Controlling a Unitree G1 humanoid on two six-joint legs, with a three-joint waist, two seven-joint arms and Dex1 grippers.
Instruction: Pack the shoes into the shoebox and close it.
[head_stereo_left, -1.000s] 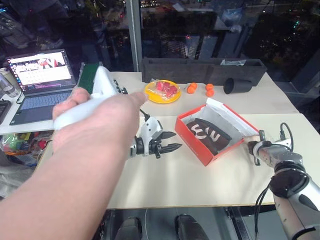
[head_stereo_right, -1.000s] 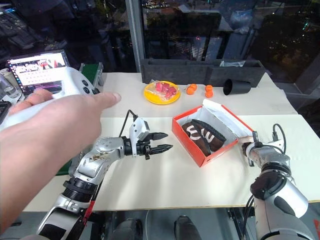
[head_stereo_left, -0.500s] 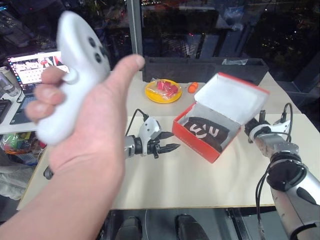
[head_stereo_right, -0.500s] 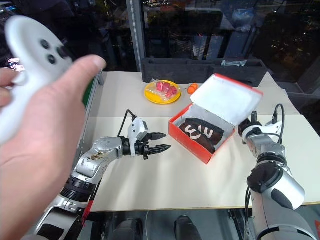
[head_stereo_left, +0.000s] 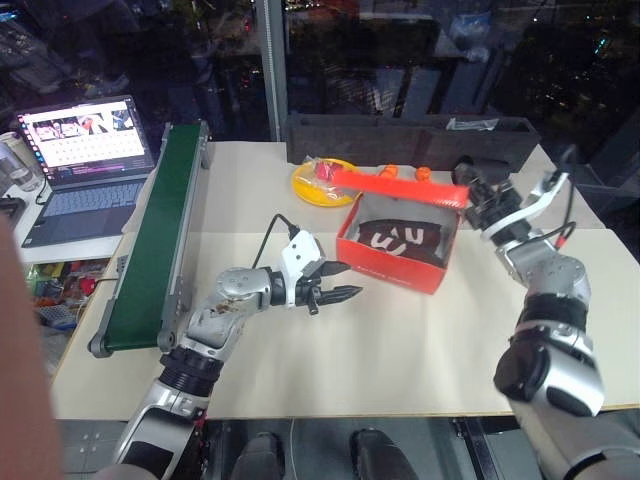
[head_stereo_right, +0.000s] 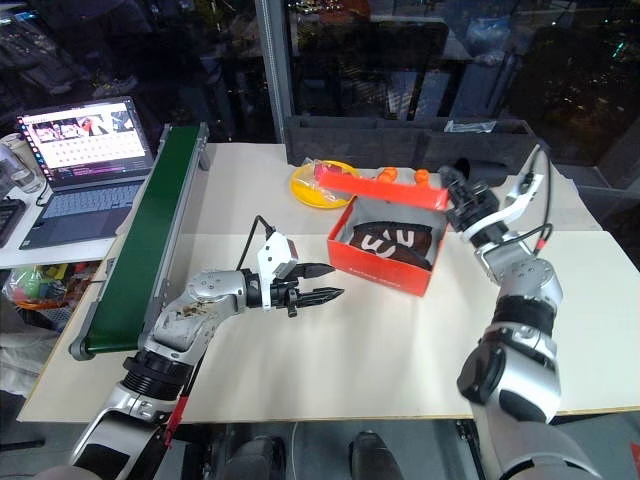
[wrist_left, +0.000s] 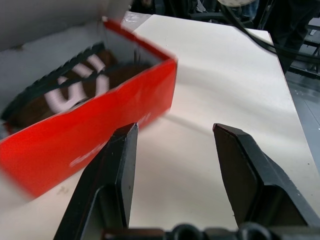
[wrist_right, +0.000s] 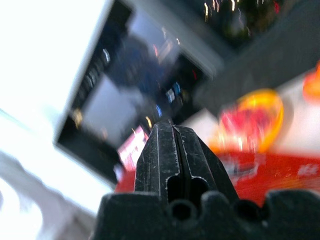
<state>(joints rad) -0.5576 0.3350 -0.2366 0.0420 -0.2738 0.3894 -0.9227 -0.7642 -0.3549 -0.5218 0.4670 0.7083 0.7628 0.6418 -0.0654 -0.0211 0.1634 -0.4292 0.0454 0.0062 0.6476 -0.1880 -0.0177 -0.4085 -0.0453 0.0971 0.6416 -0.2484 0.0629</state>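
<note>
Lid (head_stereo_left: 400, 186) tilted partly forward on the shoebox (head_stereo_left: 392, 265), right gripper (head_stereo_left: 482, 203) pressed together behind it. Shoes (head_stereo_left: 399, 239) in plain view inside. Left gripper (head_stereo_left: 345, 282) parted, empty, mid-frame above the cream table (head_stereo_left: 380, 350).

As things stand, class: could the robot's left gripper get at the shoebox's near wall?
Probably yes: the left gripper is open, pointing at the shoebox, with bare table between them.

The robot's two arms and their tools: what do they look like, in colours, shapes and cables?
Both arms are built of rounded silver-grey metal segments joined by black joints. The left tool has a white housing and two black, pointed fingers, with a thin black cable looping above the wrist. The right tool has black fingers too, and a white bracket and a thin black and red cable by its wrist.
</note>
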